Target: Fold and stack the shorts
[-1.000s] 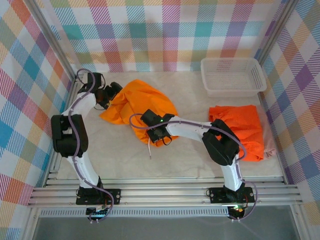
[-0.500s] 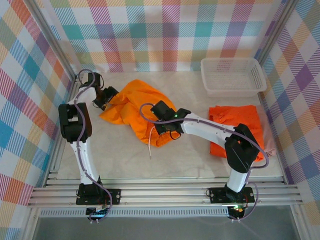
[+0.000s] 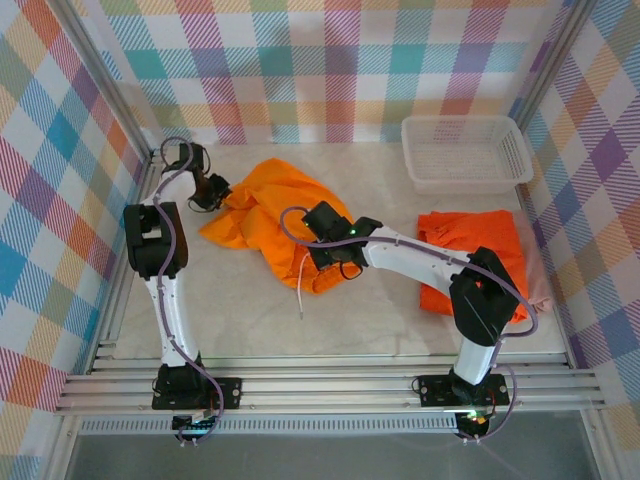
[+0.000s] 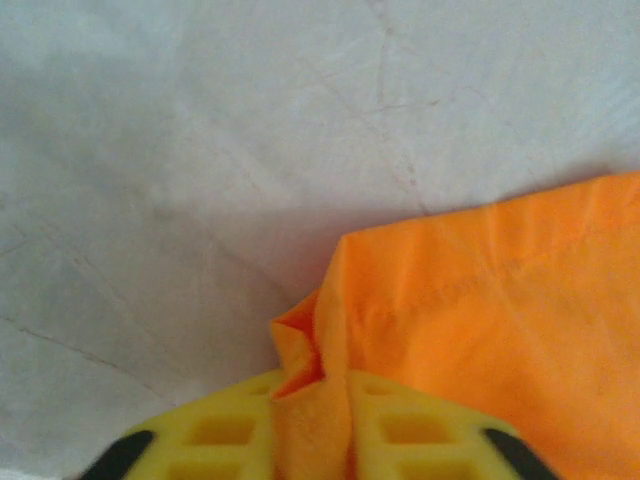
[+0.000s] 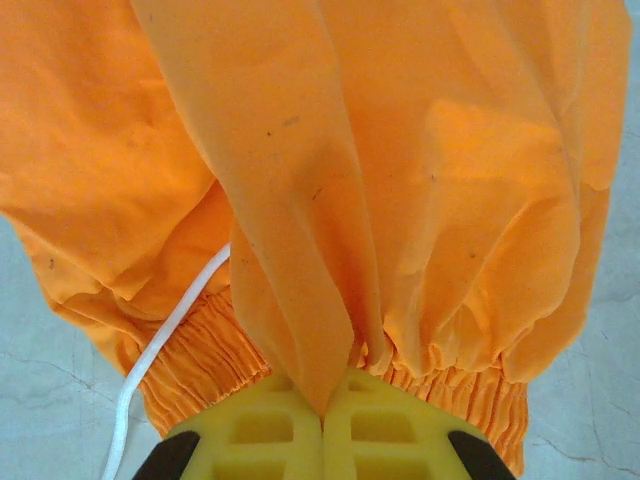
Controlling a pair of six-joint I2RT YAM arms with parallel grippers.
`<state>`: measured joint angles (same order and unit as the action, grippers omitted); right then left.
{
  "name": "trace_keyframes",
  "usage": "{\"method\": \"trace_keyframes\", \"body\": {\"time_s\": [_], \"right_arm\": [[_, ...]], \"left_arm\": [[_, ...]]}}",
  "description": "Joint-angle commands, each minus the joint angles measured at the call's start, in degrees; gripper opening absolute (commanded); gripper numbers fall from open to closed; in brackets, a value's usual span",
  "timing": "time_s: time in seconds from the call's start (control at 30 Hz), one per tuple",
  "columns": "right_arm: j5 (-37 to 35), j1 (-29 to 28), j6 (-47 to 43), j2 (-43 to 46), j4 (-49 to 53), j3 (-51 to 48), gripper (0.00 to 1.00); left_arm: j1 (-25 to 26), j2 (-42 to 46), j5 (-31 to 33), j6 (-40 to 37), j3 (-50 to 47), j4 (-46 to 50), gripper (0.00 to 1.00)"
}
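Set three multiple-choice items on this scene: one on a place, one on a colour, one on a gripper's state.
1. Where on the table does the white plastic mesh basket stand?
A. near left corner
B. far right corner
C. centre

2. What colour is the thin drawstring cord hanging from the yellow-orange cloth shorts?
A. black
B. green
C. white

3. How is the left gripper?
A. shut on a fold of the yellow-orange shorts
B. wide open over bare table
C. shut on the basket

Answers:
1 B: the top view has the basket in the far right corner.
2 C: the right wrist view shows a white cord against the orange cloth.
3 A: the left wrist view shows its yellow fingers pinching an orange fold.
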<state>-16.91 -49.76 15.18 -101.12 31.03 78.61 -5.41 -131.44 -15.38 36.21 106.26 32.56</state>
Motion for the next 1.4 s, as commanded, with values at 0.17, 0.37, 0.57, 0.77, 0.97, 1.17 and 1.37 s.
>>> {"method": "trace_keyframes", "body": {"time_s": [0.17, 0.37, 0.57, 0.77, 0.97, 1.17, 1.37], "right_arm": [[1.98, 4.87, -1.19, 7.62, -0.53, 0.38, 0.00], [3.41, 7.48, -3.39, 10.15, 0.05, 3.95, 0.00], [5.66, 8.56, -5.54, 12.20, 1.68, 12.09, 0.00], [16.56, 8.38, -3.09, 18.17, -1.08, 13.55, 0.00], [23.76, 3.47, -1.48, 24.19, -3.79, 13.03, 0.00], [19.15, 0.89, 1.66, 28.06, -1.84, 12.62, 0.00], [1.82, 1.60, 6.17, 25.30, 6.77, 13.15, 0.00]], "left_arm": [[-0.48, 12.84, 4.32, -4.41, 6.22, 6.58, 0.05], [-0.57, 22.71, 6.15, -5.58, 9.23, 8.94, 0.00], [-0.65, 29.22, 8.60, -7.22, 19.16, 15.18, 0.00], [-0.92, 34.47, 12.05, -9.34, 28.65, 20.85, 0.00], [-1.18, 41.41, 14.62, -9.85, 29.53, 21.34, 0.00], [-1.18, 45.11, 15.05, -9.24, 29.86, 20.45, 0.00], [-1.18, 40.65, 14.55, -8.76, 28.51, 20.55, 0.00]]}}
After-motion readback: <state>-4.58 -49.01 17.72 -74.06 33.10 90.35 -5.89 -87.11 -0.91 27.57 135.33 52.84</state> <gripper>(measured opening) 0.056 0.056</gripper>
